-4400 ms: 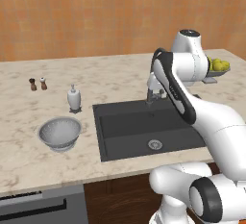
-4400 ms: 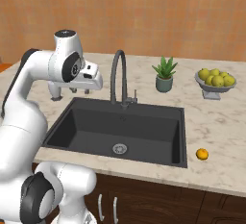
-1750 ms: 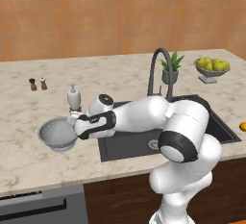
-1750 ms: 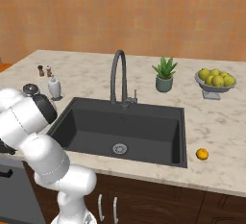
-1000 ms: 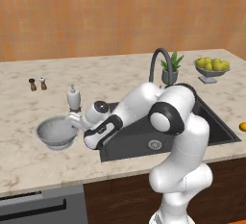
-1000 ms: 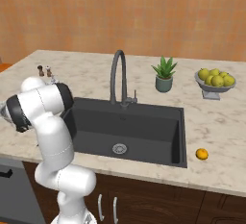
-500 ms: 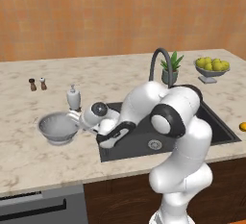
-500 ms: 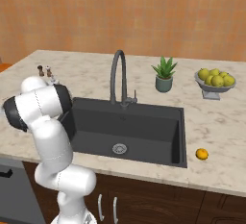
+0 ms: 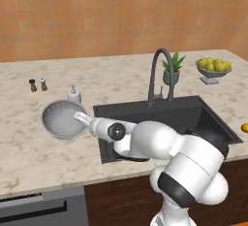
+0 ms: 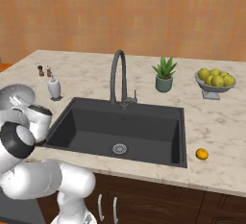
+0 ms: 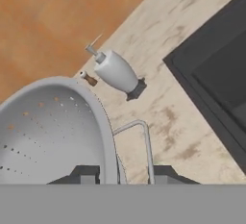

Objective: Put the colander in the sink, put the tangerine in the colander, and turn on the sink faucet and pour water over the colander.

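The gripper (image 11: pixel 122 174) is clamping the colander (image 11: pixel 53 131) by its rim; the sink (image 11: pixel 216 83) is lying off to its right.

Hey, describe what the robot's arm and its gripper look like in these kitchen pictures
The arm is glossy white, built of rounded, bulbous segments with dark grey bands and round dark caps at its joints. The gripper ends in two small dark grey block-shaped fingertips. No cables or markings are visible.

Glossy white rounded arm segments with dark grey joint rings and black caps.
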